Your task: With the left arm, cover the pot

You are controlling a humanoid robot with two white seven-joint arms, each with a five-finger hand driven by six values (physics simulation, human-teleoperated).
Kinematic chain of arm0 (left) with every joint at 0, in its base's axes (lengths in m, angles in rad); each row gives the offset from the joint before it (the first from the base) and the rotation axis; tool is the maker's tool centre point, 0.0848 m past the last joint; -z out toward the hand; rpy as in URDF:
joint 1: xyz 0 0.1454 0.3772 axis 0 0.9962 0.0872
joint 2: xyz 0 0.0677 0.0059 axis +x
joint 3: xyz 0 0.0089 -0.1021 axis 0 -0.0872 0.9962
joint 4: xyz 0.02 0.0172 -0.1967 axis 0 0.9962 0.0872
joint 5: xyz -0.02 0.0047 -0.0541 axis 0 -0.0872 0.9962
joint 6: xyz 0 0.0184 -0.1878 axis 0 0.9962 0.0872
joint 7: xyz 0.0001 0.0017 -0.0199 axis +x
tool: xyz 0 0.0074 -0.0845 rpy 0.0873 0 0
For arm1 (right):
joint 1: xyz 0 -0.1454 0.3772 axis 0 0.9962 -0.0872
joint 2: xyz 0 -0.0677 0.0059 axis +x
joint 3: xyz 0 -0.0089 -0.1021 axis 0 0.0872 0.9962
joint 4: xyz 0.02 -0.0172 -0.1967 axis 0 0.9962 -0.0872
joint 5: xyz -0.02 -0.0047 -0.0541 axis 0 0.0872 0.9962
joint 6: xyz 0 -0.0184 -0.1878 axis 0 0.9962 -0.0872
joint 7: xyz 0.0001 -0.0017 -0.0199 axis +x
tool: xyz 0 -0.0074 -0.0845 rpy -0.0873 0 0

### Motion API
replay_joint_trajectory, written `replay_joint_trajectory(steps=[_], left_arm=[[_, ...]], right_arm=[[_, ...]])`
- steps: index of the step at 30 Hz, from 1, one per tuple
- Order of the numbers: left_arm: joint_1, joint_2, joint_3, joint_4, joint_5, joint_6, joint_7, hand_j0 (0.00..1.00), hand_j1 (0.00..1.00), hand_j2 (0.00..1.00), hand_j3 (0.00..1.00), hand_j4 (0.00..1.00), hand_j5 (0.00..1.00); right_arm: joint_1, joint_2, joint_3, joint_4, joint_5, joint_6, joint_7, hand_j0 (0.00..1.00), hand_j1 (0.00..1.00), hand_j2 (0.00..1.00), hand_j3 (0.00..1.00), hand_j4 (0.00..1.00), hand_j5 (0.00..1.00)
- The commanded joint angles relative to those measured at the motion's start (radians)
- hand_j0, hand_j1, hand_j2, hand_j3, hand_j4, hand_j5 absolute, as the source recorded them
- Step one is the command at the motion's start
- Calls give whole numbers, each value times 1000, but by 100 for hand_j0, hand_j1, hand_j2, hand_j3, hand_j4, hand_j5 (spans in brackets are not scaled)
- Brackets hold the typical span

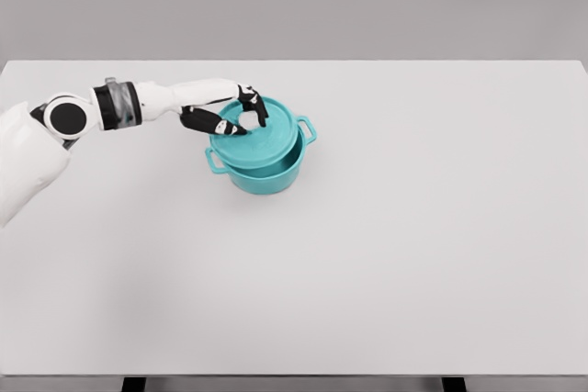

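A teal pot [269,174] with two side handles stands on the white table [386,254], left of centre. Its teal lid [260,141] lies over the pot's mouth, tilted and shifted toward the back left, so the front right rim shows. My left hand [241,119] reaches in from the left and its fingers curl around the lid's knob at the lid's back left. The knob itself shows between the thumb and fingers. The right arm does not show.
The table's far edge runs along the top against a grey wall. Dark table legs show at the bottom edge.
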Motion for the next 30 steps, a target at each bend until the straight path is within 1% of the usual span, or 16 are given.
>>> replay_joint_trajectory(steps=[1, 2, 4, 5, 21, 22, 23, 25, 30], left_arm=[[0, -1, 1, -1, 4, 0, 0, 50, 50, 50, 50, 50, 50], [0, -1, 1, -2, 4, 0, -2, 50, 50, 50, 50, 50, 50], [-2, -3, -31, -4, 6, -2, 0, 50, 50, 50, 50, 50, 50], [-2, -4, -34, -9, 6, -2, 1, 50, 50, 50, 50, 50, 50], [0, 3, -37, -35, 9, -5, 0, 51, 51, 51, 51, 51, 51], [0, 5, -37, -35, 9, -5, -2, 56, 56, 56, 56, 56, 56], [0, 6, -37, -33, 7, -5, -2, 65, 65, 65, 65, 65, 65], [-2, 8, -35, -30, 7, -5, 0, 75, 75, 75, 75, 75, 75], [-3, 8, -35, -27, 6, -5, 0, 76, 76, 76, 76, 76, 76]], right_arm=[[0, 0, 0, 0, 1, 0, 0, 100, 100, 100, 100, 100, 100], [0, 0, 0, 0, 1, 0, 0, 100, 100, 100, 100, 100, 100], [0, 0, 0, 0, 1, 0, 0, 100, 100, 100, 100, 100, 100], [0, 0, 0, 1, 1, 0, 0, 100, 100, 100, 100, 100, 100], [0, 0, 0, 0, 1, 0, 0, 100, 100, 100, 100, 100, 100], [0, 0, 0, 0, 1, 0, 0, 100, 100, 100, 100, 100, 100], [0, 0, 0, 0, 1, 0, 0, 100, 100, 100, 100, 100, 100], [0, 0, 0, 0, 1, 0, 0, 100, 100, 100, 100, 100, 100], [0, 0, 0, 1, 1, 0, 0, 100, 100, 100, 100, 100, 100]])
